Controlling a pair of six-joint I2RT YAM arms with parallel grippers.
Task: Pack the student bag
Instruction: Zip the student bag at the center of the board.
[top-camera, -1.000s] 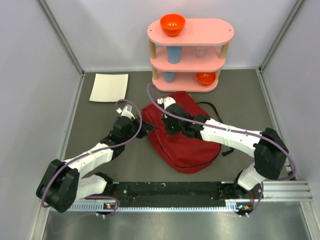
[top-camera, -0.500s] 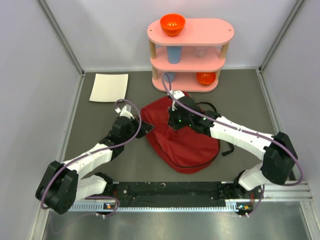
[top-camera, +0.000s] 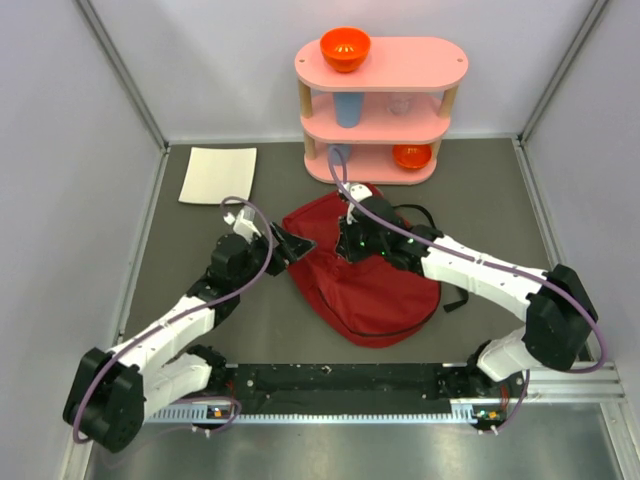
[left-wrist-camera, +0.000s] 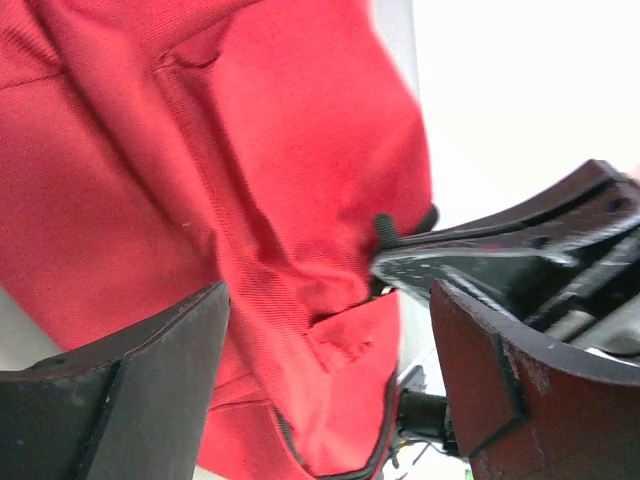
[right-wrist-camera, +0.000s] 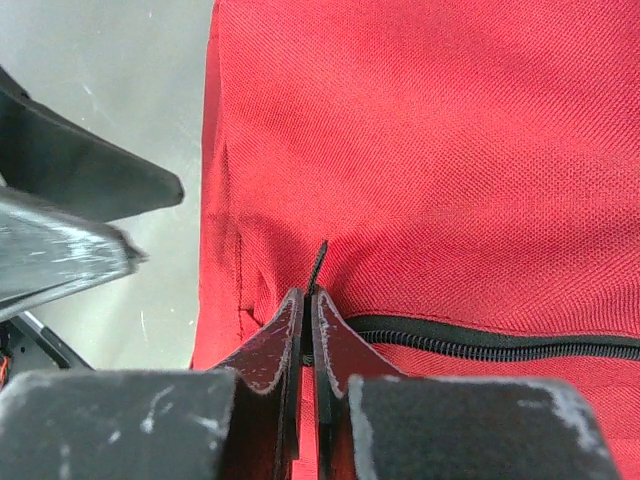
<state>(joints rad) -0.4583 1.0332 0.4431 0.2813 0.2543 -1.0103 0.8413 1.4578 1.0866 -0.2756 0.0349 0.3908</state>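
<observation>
Red student bag (top-camera: 370, 290) | my left gripper (top-camera: 292, 246) just let go, jaws wide | right gripper (right-wrist-camera: 308, 300) pinches zipper pull (right-wrist-camera: 318, 258) | I judge unzipping next.

Pink three-tier shelf (top-camera: 440, 62) at back of grey desk (top-camera: 480, 200). Orange bowl (top-camera: 345, 47) on top tier. Blue cup (top-camera: 347, 108) on middle tier. Second orange bowl (top-camera: 411, 156) on bottom tier. White sheet (top-camera: 219, 174) flat on desk, back left, well apart from shelf.
</observation>
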